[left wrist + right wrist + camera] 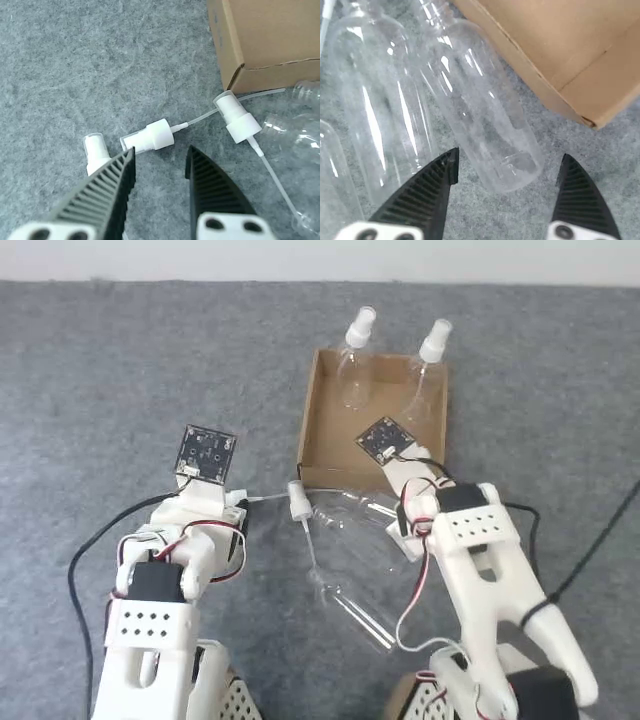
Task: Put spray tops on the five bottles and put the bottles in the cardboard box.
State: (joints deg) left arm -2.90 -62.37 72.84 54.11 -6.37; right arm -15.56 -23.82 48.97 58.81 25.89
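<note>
Two of five bottles topped and boxed; both arms low over the bench.

Box sits upper centre of the high view. It holds one topped bottle at its far-left corner and a second topped bottle at its far-right corner, both leaning on the far wall. Three bare bottles lie on the bench at frame centre, between the arms, just below the box. Three loose spray tops lie left of them, near the box's near-left corner. Left fingers are apart, gripping nothing, with the middle top just ahead of the tips. Right fingers are part open, with the base of the box-side bottle between them.
</note>
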